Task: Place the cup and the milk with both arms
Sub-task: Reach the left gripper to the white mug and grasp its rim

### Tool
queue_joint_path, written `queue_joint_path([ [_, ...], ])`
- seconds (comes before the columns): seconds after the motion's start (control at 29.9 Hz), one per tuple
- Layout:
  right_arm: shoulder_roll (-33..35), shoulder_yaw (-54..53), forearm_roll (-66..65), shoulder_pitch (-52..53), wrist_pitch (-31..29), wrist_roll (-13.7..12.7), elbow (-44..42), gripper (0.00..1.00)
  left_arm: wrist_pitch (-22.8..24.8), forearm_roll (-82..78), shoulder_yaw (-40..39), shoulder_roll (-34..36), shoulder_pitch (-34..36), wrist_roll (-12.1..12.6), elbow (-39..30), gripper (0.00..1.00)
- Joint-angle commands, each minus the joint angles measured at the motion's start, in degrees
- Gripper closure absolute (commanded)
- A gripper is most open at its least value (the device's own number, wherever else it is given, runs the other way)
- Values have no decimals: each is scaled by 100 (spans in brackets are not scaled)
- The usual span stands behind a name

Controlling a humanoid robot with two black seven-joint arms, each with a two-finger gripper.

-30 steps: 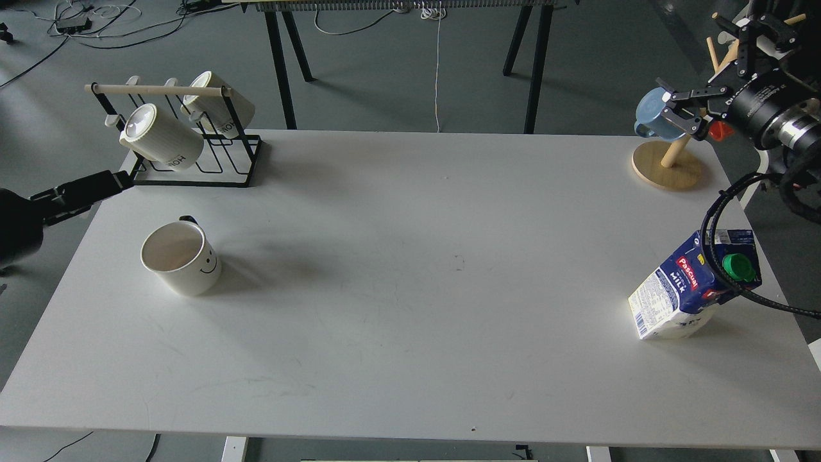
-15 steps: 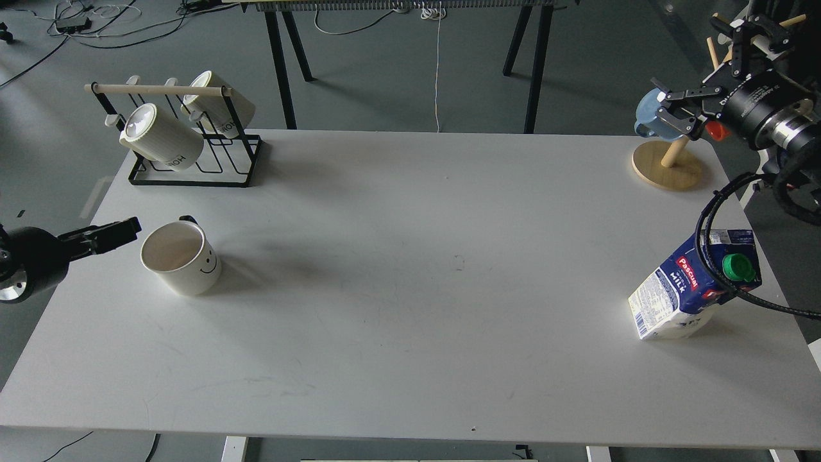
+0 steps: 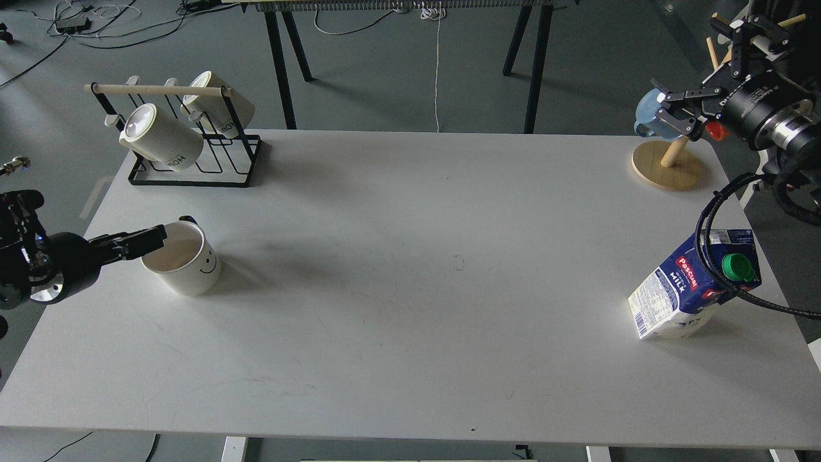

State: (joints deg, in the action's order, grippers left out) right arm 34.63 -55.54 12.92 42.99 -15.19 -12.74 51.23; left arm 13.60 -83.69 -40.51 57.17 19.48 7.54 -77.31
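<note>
Cup (image 3: 187, 264) stands upright on table (image 3: 410, 321), left side. Left gripper (image 3: 149, 239) is at cup's left rim; fingers too dark, cannot tell if spread. Milk (image 3: 689, 289) stands at right edge. Right gripper (image 3: 670, 110) is spread, w/ blue mug (image 3: 651, 115) behind it.

My left gripper (image 3: 154, 237) is slim matte black on a rounded black wrist with a silver ring. Behind my right gripper (image 3: 667, 109) sits a black cylinder with white lettering, a silver collar and looping black cable.
</note>
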Motion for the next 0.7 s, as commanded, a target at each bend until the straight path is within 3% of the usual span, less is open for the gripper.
queue_joint_path([
  [0.0, 0, 0, 8, -1, 7, -9, 10, 1, 2, -34, 8, -101, -6, -7, 76, 3],
  [0.27, 0, 0, 8, -10, 16, -9, 10, 1, -6, -60, 210, -127, 38, -15, 146, 10],
  [0.33, 0, 0, 8, -10, 16, 0, 10, 1, 2, -60, 210, -119, 38, -15, 155, 15],
  [0.57, -35, 0, 8, -10, 16, 0, 10, 1, 169, -349, 219, -127, 47, -33, 163, 48],
  [0.67, -35, 0, 8, -10, 16, 0, 10, 1, 204, -499, 210, -136, 47, -33, 199, 57],
])
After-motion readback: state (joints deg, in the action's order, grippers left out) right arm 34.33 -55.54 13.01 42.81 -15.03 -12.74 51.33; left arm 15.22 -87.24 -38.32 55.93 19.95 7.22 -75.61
